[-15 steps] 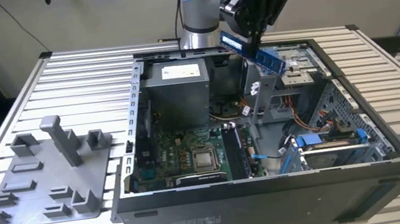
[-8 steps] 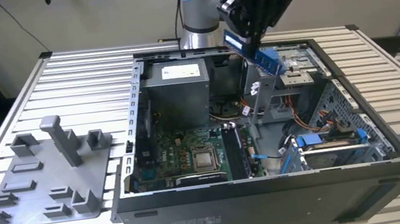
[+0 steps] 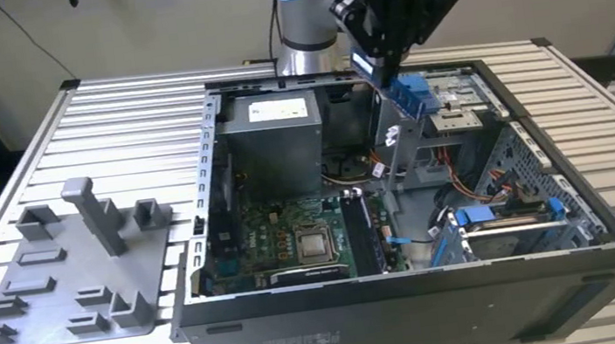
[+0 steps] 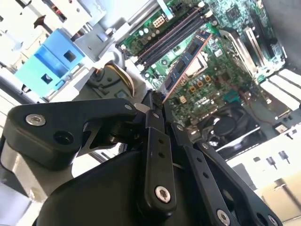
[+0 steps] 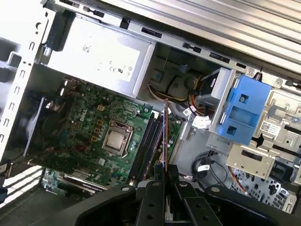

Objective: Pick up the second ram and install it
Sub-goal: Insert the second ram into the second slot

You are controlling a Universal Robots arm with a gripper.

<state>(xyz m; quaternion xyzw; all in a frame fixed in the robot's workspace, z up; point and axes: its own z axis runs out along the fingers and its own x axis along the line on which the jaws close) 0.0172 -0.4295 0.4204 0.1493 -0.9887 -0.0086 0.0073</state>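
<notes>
My gripper (image 3: 383,59) hangs above the open computer case (image 3: 417,295), over its back half, and is shut on the second ram (image 3: 367,66), a thin dark-blue stick. In the second wrist view the ram (image 4: 188,56) juts from between the black fingers (image 4: 153,117) toward the green motherboard (image 4: 221,80). In the first wrist view the ram (image 5: 165,136) shows edge-on, held above the motherboard (image 5: 89,127) and at an angle to the long black memory slots (image 5: 146,143). It is clear of the slots, well above the board.
A silver power supply (image 3: 271,137) and a blue drive caddy (image 3: 416,93) stand under and beside the gripper. The processor socket (image 3: 316,243) lies next to the slots. Cables (image 3: 485,185) run on the case's right. A grey fixture plate (image 3: 72,262) with upright posts lies at the exterior view's left.
</notes>
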